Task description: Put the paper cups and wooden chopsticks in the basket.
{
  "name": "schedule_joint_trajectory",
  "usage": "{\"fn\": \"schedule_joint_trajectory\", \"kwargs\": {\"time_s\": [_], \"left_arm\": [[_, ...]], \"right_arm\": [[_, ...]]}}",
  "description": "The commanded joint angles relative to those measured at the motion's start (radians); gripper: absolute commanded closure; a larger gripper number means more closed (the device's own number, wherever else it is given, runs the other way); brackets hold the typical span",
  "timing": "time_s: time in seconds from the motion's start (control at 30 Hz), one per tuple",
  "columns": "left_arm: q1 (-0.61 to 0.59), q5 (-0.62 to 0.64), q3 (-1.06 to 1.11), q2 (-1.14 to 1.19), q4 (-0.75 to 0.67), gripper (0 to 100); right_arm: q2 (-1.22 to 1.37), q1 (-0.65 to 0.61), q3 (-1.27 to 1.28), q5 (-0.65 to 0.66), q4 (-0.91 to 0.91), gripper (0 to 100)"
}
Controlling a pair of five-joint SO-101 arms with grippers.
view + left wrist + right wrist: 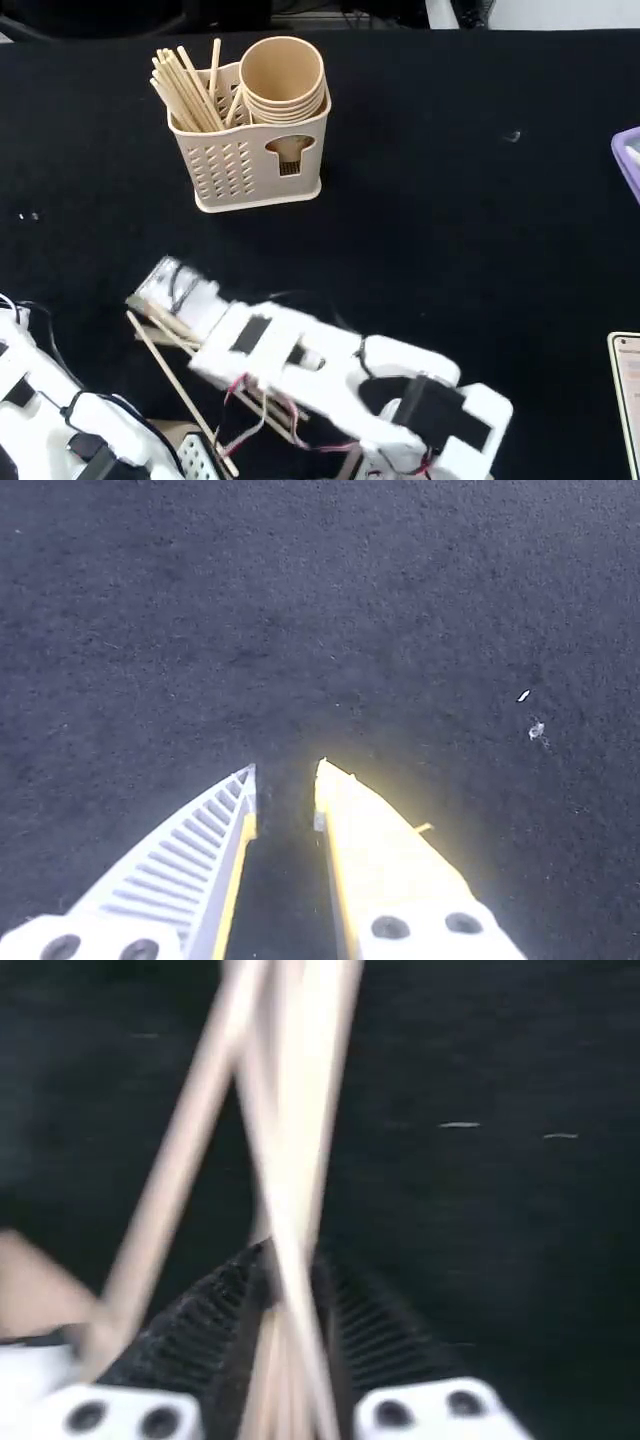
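Black table (450, 230): right gripper (290, 1260) pinches about three sticks (300, 1110) (blurry). One basket (240, 160) and one cup stack (285, 75) stand far ahead. Left gripper (285, 780) is spread a little.

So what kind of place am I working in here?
Probably a robotics test bench rather than a kitchen: a plain black table, two white arms with exposed wiring, and a lone basket of paper cups and chopsticks staged on it.

Robot lab, black table (450, 220), robot arms (330, 370)
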Motion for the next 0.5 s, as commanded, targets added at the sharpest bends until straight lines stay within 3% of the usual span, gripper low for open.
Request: {"fn": "schedule_joint_trajectory", "kwargs": {"time_s": [0.0, 0.23, 0.47], "left_arm": [[-0.004, 0.011, -0.019, -0.011, -0.02, 89], [0.007, 0.012, -0.013, -0.011, -0.018, 89], [0.116, 0.008, 0.013, -0.021, -0.015, 89]], "right_arm": [[-0.018, 0.107, -0.028, 0.078, 0.058, 98.5], [-0.156, 0.215, -0.021, 0.198, 0.198, 98.8], [-0.309, 0.298, -0.021, 0.213, 0.233, 98.7]]}}
